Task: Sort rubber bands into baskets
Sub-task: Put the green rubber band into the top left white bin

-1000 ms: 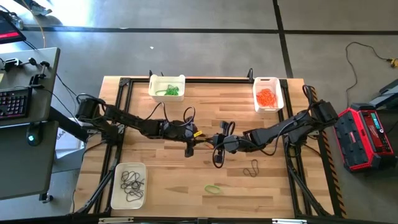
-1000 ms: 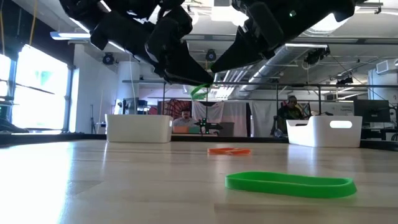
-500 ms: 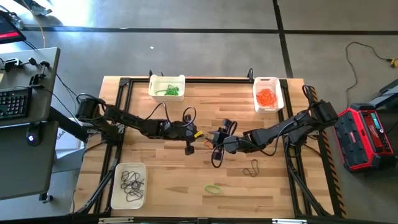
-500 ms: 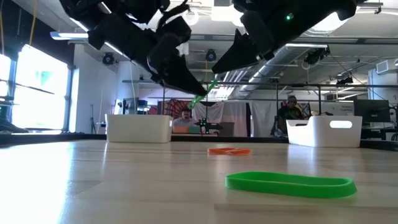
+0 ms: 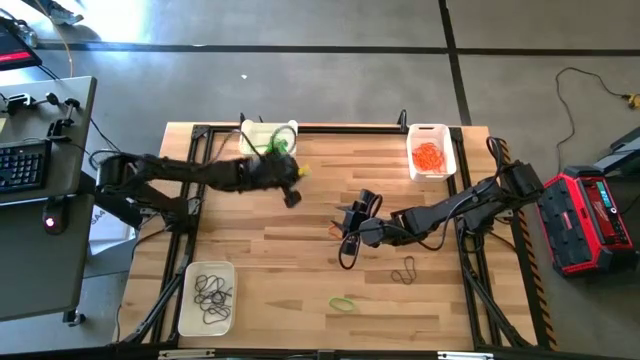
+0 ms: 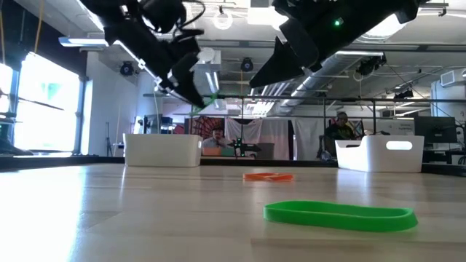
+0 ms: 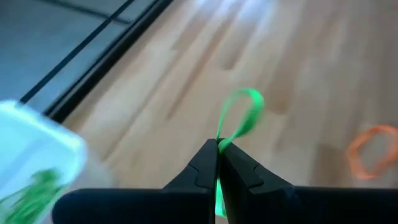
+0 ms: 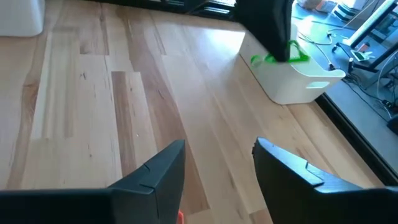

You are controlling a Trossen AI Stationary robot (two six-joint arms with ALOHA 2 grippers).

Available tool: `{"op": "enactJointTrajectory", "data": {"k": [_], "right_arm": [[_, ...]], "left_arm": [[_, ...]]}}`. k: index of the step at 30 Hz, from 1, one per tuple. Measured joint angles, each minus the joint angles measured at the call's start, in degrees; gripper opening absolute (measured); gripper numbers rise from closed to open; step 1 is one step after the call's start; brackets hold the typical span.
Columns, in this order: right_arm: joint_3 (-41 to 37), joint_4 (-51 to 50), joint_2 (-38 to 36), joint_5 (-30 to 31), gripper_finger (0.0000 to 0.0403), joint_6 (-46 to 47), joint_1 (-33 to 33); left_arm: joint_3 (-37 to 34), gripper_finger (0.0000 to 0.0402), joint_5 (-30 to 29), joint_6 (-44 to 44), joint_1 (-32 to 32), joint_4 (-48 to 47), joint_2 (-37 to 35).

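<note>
three white baskets sit along the table's (image 5: pixel 250 240) borders: one with green bands (image 5: pixel 268 139) at the far edge left of centre, one with orange bands (image 5: pixel 431 151) at the far right corner, one with dark bands (image 5: pixel 207 297) at the near left corner. the wide wooden middle of the table is mostly bare, with a black frame rail running along its far and side edges.

the left gripper (image 5: pixel 297 175) hangs above the table just beside the near right corner of the green-band basket, its fingers pressed together on a green rubber band (image 7: pixel 239 116). in the left wrist view the loop stands out beyond the fingertips, pinched at its lower end, with the basket's white corner off to one side and a loose orange band (image 7: pixel 372 151) lying on the wood farther off.

the right gripper (image 5: pixel 347 217) hovers over the middle of the table, well apart from the left one, its fingers (image 8: pixel 157 171) spread with only bare wood between them.

loose on the table: a dark band (image 5: pixel 404 271) near the right arm, and a green band (image 5: pixel 342 302) close to the near edge, which lies flat in the foreground of the low view.
</note>
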Motion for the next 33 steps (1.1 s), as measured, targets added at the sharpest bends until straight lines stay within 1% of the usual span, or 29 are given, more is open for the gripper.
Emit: {"op": "enactJointTrajectory", "data": {"k": [6,10,15,20,24,28,33], "right_arm": [[0.0,-0.6,0.0,-0.1,0.0179,0.3,-0.6],[0.0,-0.6,0.0,-0.1,0.0179,0.5,-1.4],[0.0,-0.6,0.0,-0.4,0.0179,1.5,-2.2],[0.0,-0.6,0.0,-0.8,0.0179,2.0,-2.3],[0.0,-0.6,0.0,-0.8,0.0179,2.2,-2.3],[0.0,-0.6,0.0,-0.8,0.0179,2.6,-2.3],[0.0,-0.6,0.0,-1.0,0.0179,3.2,-2.3]], "left_arm": [[0.0,0.0000,0.9,2.5,11.4,-8.6,-2.1],[0.0,0.0000,4.0,3.6,18.5,-9.0,-1.6],[0.0,0.0000,4.5,5.3,23.7,-8.9,-0.1],[0.0,0.0000,4.5,6.2,26.7,-8.5,1.1],[0.0,0.0008,4.6,6.3,27.6,-8.5,2.0],[0.0,0.0033,4.5,6.9,27.5,-8.4,3.0],[0.0,0.0084,4.4,6.7,27.3,-8.3,4.0]]}}
